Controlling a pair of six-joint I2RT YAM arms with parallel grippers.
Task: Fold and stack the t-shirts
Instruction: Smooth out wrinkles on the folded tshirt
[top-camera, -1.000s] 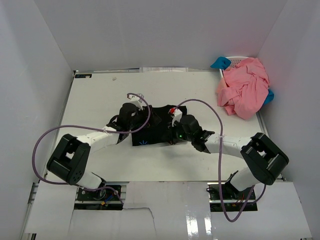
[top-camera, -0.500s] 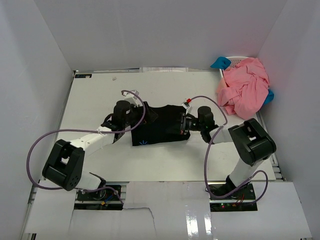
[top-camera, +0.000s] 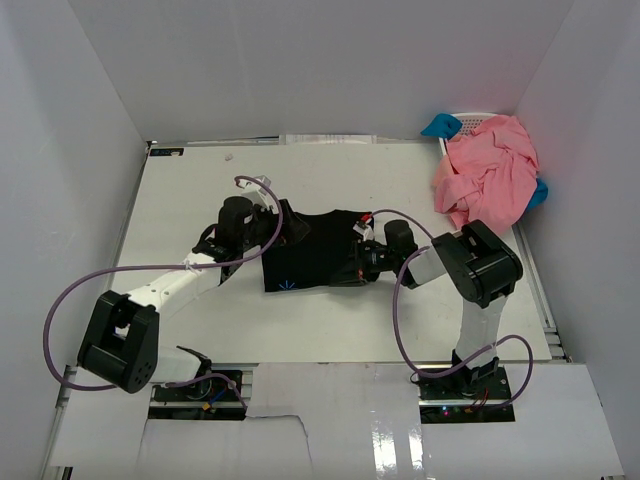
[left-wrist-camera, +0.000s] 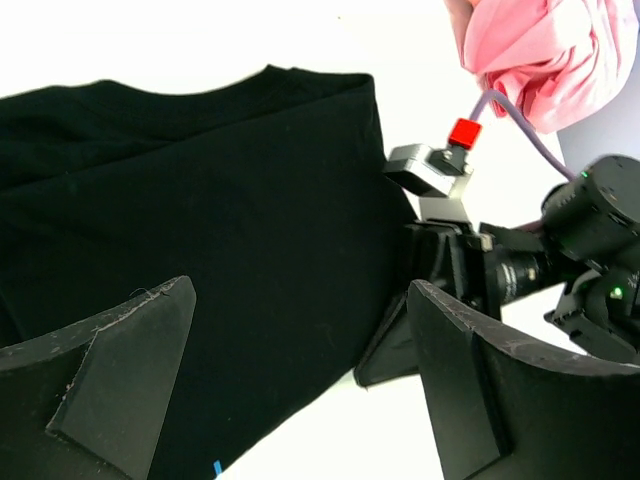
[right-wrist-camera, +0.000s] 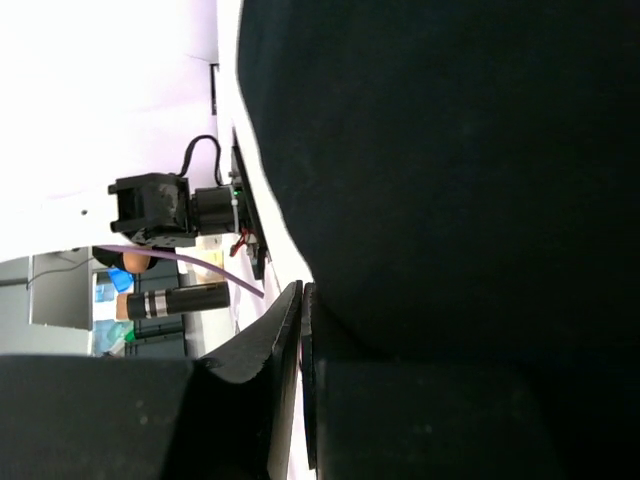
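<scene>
The black t-shirt (top-camera: 315, 250) lies folded into a rough rectangle at the table's middle; it also shows in the left wrist view (left-wrist-camera: 200, 200) and fills the right wrist view (right-wrist-camera: 450, 150). My left gripper (top-camera: 273, 230) is open and empty, raised over the shirt's left edge, its jaws (left-wrist-camera: 300, 300) spread wide. My right gripper (top-camera: 362, 256) is shut, its tips (right-wrist-camera: 300, 288) pressed against the shirt's right edge near the lower corner; no cloth shows between them. It also appears in the left wrist view (left-wrist-camera: 400, 345). The salmon-pink t-shirts (top-camera: 488, 180) lie crumpled at the back right.
The pink heap rests on a white lattice basket (top-camera: 478, 119) in the back right corner, with something blue (top-camera: 440, 125) beside it. White walls enclose the table on three sides. Purple cables loop from both arms over the table.
My right gripper turned and came down a little at the shirt's right edge. My left gripper drew back a little to the left edge. The shirt kept its shape.
</scene>
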